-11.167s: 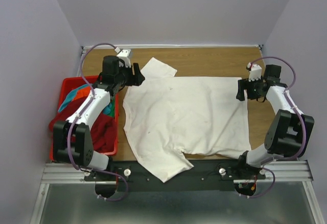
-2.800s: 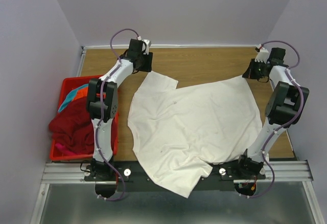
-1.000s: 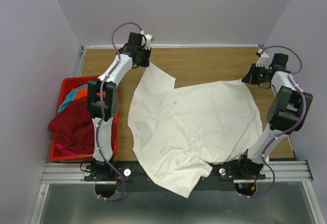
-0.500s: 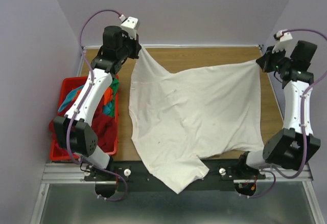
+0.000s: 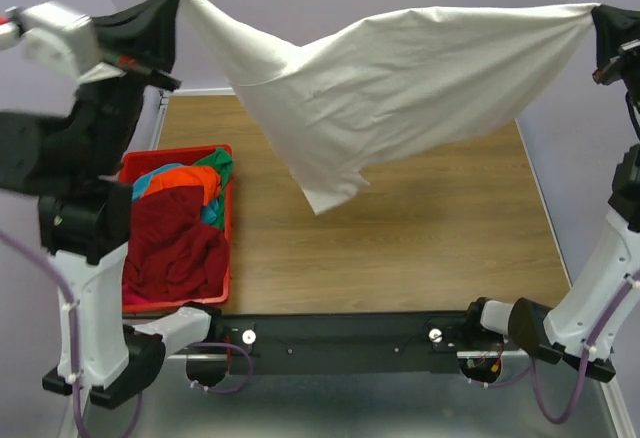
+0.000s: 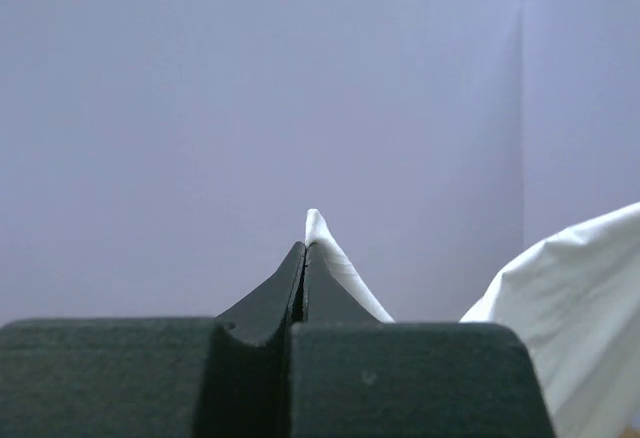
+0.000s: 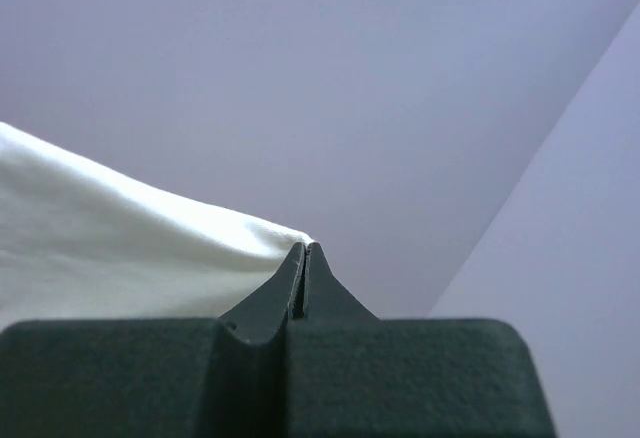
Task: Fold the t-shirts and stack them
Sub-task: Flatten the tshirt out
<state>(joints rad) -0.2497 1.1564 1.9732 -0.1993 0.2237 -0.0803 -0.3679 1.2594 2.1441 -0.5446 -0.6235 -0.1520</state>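
Left tool (image 5: pixel 172 0) and right tool (image 5: pixel 600 16), both clamped on the white t-shirt (image 5: pixel 400 68), are hoisting it off the desk (image 5: pixel 420 238) where it just lay, probably to respread it.

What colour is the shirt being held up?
The t-shirt is plain white, clearest from the top external view.

The left gripper (image 5: pixel 170 0) and right gripper (image 5: pixel 598 16) are lifting the large white cotton t-shirt (image 5: pixel 400 68), earlier spread flat, off the wooden table (image 5: pixel 420 248).
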